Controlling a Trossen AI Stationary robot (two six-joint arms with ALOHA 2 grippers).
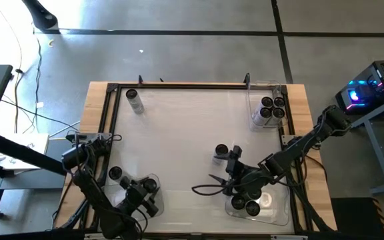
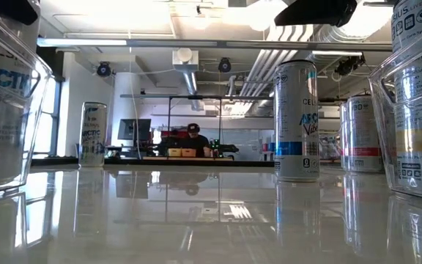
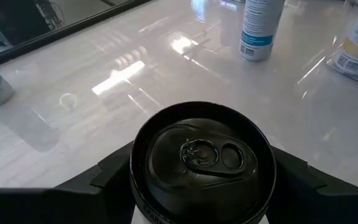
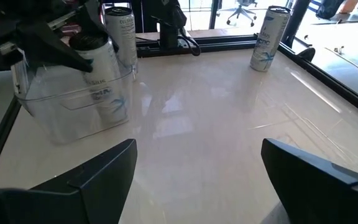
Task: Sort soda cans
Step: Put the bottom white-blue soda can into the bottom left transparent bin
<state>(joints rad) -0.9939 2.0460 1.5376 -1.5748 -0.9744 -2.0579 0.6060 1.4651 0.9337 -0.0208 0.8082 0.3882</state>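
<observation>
While the left gripper [image 3: 201, 186] pinches an upright can [image 3: 202, 160] over the near-left bin [image 1: 153, 181], the right gripper [image 4: 197, 180], spread and empty, hovers nearer a lone can [image 1: 221, 153] mid-table.

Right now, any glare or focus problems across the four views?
High view: bright window wash at the far left, table evenly lit. Low view: glossy tabletop mirrors the ceiling lights; the near clear bins at both edges look soft. Left wrist view: light streaks on the table; the can between the left gripper's fingers is sharp. Right wrist view: mild sheen, right gripper empty.
</observation>
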